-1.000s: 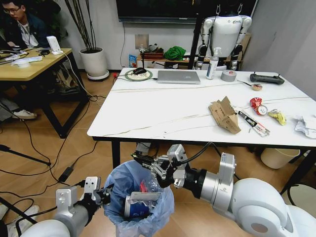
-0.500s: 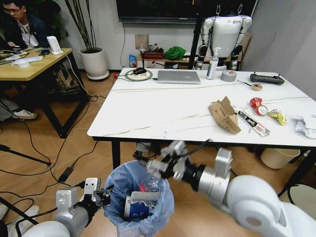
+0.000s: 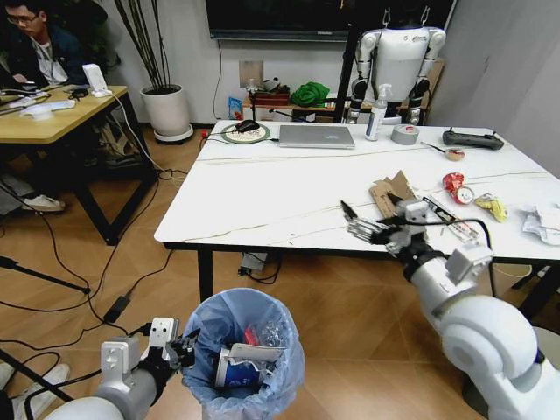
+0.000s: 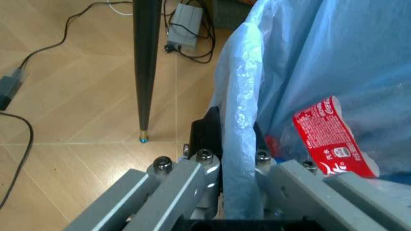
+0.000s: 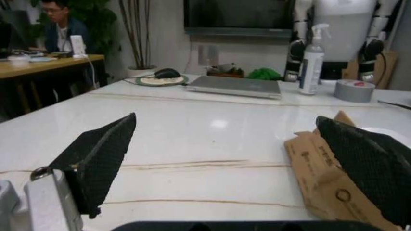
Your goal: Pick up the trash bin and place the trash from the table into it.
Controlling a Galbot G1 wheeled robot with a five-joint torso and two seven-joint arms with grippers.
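Note:
The trash bin, lined with a light-blue bag, hangs low in front of the table. My left gripper is shut on the bin's rim. Inside lie a blue-and-white cup and a red-labelled bottle. My right gripper hovers open over the table's front edge, just left of the torn brown cardboard. The right wrist view shows its black fingers spread apart, with the cardboard beside one. A crushed red can, a yellow scrap and white tissue lie farther right.
A laptop, spray bottle, tape roll and black controller sit along the table's far side. A cream bucket stands under the right end. A wood desk is at the left, with cables across the floor.
My right arm has swung up and to the right, from over the bin's mouth to above the table's front edge beside the cardboard. The left gripper keeps hold of the bin.

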